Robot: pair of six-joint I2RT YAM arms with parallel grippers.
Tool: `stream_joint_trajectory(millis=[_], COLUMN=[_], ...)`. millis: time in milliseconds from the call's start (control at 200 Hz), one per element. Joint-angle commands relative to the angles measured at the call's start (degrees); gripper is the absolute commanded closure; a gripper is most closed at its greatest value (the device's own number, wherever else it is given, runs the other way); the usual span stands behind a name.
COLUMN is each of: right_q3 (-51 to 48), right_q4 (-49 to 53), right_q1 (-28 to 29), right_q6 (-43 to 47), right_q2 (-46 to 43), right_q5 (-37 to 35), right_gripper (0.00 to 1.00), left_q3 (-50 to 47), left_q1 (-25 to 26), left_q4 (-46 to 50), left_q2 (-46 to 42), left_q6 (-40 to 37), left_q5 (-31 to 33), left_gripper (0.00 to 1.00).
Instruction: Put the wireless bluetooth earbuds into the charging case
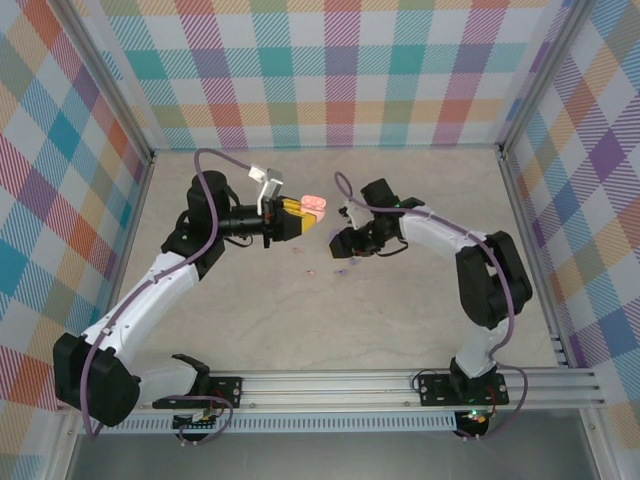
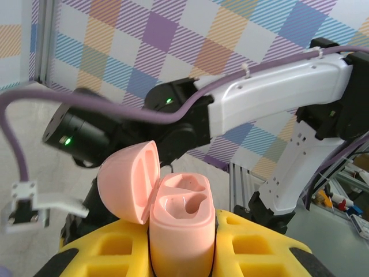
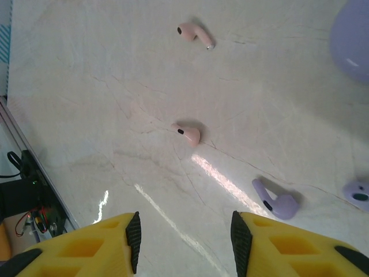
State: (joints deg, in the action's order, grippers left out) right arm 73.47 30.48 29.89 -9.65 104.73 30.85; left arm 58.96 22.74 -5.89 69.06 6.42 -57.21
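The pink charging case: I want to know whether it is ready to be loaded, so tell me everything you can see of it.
The pink charging case is a smooth, rounded shell, plastic by its look. It sits clamped between the yellow fingers of the left gripper, its open top pointing out beyond them. Its lid is hinged open to one side, and both moulded wells are empty.

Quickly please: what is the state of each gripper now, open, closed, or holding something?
Left gripper: closed on the pink charging case, whose lid is open.
Right gripper: open, holding nothing.
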Motion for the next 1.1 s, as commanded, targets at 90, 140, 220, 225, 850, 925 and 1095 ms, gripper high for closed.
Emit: stream_joint_trajectory(millis=[90,140,220,225,850,925,1095], right_q3=[5.1,6.2,7.8,8.0,12.8,12.9,13.1], right_q4=[0.6,0.9,1.7,1.6,5.4,5.9,6.5], right_q1=[3.6,4.5,5.7,5.7,10.5,10.7,11.1], right_q6=[0.9,0.9,0.8,0.8,-3.4,-3.5,-3.7], right_q2=[4.6,5.6,7.4,7.5,14.0,14.3,15.4], right_q5=[0.0,-0.3,-1.1,-1.1,0.7,1.2,0.8], right_gripper=[0.53,0.53,0.54,0.54,0.57,0.56,0.55], left_q3=[-0.4,-0.3,-0.2,-0.1,0.7,0.7,0.7], left_q1=[-1.2,-1.4,-1.5,-1.5,-1.6,-1.6,-1.6], left_q4=[1.2,1.4,1.7,1.8,3.7,4.0,4.3], left_q2=[-2.4,-2.5,-2.6,-2.6,-3.9,-3.9,-3.8], left_q6=[0.2,0.3,0.3,0.2,-0.6,-0.7,-1.0], left_q5=[-1.7,-1.8,-1.8,-1.8,-1.7,-1.7,-1.5], left_gripper=[0.90,0.90,0.90,0.90,0.90,0.90,0.90])
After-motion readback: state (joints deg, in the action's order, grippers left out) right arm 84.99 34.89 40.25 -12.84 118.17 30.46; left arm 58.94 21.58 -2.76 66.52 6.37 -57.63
